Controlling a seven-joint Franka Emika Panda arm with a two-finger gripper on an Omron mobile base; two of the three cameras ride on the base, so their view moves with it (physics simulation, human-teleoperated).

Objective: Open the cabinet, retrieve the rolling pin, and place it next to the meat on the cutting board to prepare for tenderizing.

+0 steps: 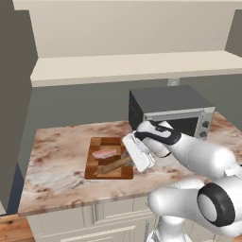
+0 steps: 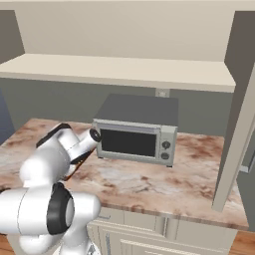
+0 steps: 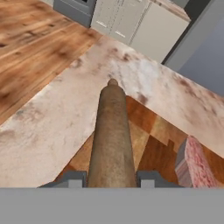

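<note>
My gripper (image 1: 127, 160) is shut on the rolling pin (image 1: 115, 165), a brown wooden cylinder slanting low over the front half of the checkered cutting board (image 1: 100, 142). The pinkish meat (image 1: 105, 153) lies flat on the board just behind the pin. In the hand view the rolling pin (image 3: 111, 135) runs straight away from my gripper (image 3: 111, 180), clamped between both fingertips (image 3: 72, 178), with the meat (image 3: 195, 166) to its right on the cutting board (image 3: 151, 124). Whether the pin touches the board I cannot tell. The cabinet (image 1: 127, 28) overhead stands open, beige inside.
A grey toaster oven (image 1: 170, 109) (image 2: 137, 130) stands right behind my hand on the marble counter (image 1: 56, 156). An open cabinet door (image 2: 239, 124) hangs at the right. The counter's front edge and the wooden floor (image 3: 30, 48) lie beyond the board.
</note>
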